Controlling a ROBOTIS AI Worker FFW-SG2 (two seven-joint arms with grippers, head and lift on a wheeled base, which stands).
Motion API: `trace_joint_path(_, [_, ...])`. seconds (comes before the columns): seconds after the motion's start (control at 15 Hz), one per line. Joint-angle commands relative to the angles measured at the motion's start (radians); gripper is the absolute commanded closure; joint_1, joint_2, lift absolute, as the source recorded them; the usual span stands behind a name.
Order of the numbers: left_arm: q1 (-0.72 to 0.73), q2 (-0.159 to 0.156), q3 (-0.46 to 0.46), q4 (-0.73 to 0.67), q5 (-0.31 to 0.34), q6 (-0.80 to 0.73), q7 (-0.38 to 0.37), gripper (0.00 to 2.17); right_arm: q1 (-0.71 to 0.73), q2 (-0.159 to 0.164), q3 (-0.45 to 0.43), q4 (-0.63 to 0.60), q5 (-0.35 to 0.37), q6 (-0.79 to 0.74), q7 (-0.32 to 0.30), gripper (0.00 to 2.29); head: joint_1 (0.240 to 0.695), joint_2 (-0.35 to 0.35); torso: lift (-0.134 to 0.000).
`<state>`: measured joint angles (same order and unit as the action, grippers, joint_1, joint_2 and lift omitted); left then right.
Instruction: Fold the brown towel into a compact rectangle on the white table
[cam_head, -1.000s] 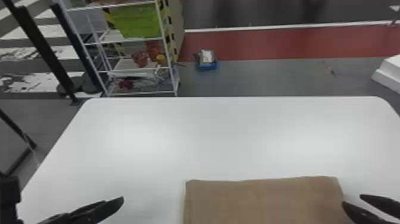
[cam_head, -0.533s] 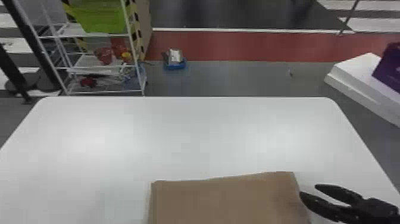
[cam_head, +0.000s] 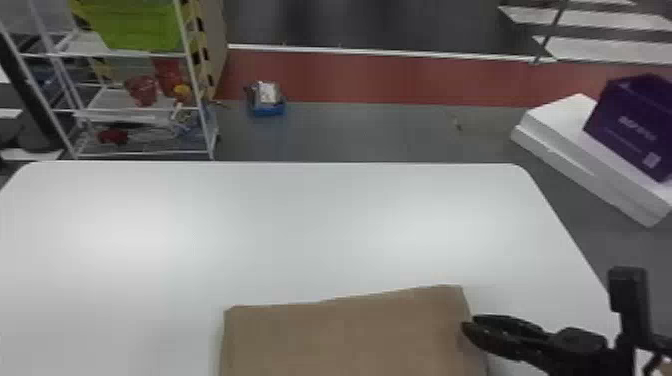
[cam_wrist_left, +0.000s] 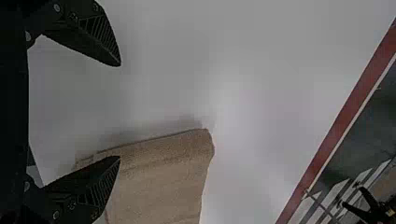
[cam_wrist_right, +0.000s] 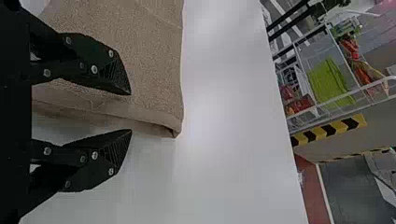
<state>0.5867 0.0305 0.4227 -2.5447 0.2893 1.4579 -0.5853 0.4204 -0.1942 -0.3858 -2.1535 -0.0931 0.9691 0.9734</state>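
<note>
The brown towel (cam_head: 345, 335) lies flat and folded at the near edge of the head view, on the white table (cam_head: 300, 225). At its right edge is my right gripper (cam_head: 467, 325). In the right wrist view the right gripper (cam_wrist_right: 131, 112) is open, one finger over the towel (cam_wrist_right: 149, 56) and the other over bare table, with the towel's layered side edge between them. My left gripper (cam_wrist_left: 120, 111) is open in the left wrist view, one fingertip overlapping the towel (cam_wrist_left: 163, 177) near its side edge, the other above the table surface.
Beyond the table's far edge stand a white shelf rack (cam_head: 145, 107) with a green bin (cam_head: 142, 25) at the left and a purple box (cam_head: 632, 125) on white blocks (cam_head: 565, 125) at the right. A small blue item (cam_head: 269, 107) sits on the floor.
The head view has swung to the right, so the towel and table show farther left in it. The left gripper, seen there a second ago, has left that view.
</note>
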Motion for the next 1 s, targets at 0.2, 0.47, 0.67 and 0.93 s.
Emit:
trace_joint_path(0.2, [-0.014, 0.005, -0.007, 0.006, -0.018, 0.002, -0.001, 0.2, -0.029, -0.004, -0.01, 0.026, -0.004, 0.076, 0.025, 1.68, 0.695, -0.078, -0.124])
trace_joint_path(0.47, [-0.014, 0.005, 0.007, 0.006, -0.018, 0.002, -0.007, 0.2, -0.038, -0.007, 0.03, 0.044, 0.001, 0.122, 0.024, 1.68, 0.695, -0.07, -0.124])
trace_joint_path(0.67, [-0.014, 0.005, 0.015, 0.012, -0.018, -0.004, -0.01, 0.2, -0.038, -0.002, 0.074, 0.044, -0.008, 0.144, 0.024, 1.68, 0.695, -0.035, -0.124])
trace_joint_path(0.93, [-0.013, 0.005, 0.021, 0.012, -0.018, -0.004, -0.014, 0.2, -0.037, 0.001, 0.087, 0.011, -0.016, 0.184, 0.022, 1.67, 0.695, 0.025, -0.124])
